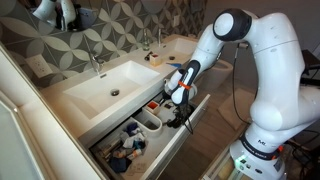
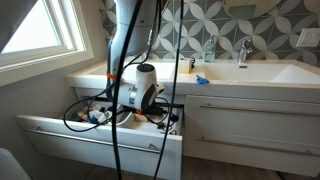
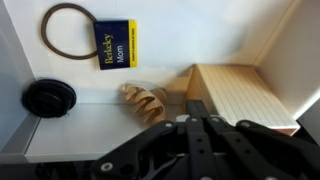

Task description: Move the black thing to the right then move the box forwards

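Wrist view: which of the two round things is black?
The solid disc at the left; the hair tie above it is a thin brown open loop.

Surface: white drawer floor (image 3: 200, 40), seen in the wrist view.
Left side: round black disc (image 3: 49, 98), lying flat near the wall.
Top: brown hair band (image 3: 68, 31) touching a blue-and-yellow card (image 3: 116, 44).
Middle: tan twisted piece (image 3: 146, 100), possibly a hair clip.
Right side: cream ribbed box (image 3: 240, 92).
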`<act>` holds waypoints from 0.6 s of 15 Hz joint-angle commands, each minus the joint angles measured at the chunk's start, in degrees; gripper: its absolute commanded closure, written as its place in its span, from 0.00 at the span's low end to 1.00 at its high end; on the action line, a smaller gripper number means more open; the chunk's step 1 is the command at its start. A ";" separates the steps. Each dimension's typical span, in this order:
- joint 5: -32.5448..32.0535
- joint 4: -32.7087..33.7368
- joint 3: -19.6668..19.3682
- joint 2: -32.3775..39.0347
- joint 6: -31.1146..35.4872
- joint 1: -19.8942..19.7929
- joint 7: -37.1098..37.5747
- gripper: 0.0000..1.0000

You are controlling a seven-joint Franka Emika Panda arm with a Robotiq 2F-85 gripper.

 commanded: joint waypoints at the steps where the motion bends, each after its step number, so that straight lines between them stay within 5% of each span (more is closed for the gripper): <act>1: 0.31 -0.65 -2.77 -1.84 0.05 2.64 0.89 1.00; 9: 3.05 -10.16 -3.65 -15.07 -10.11 6.97 3.98 0.99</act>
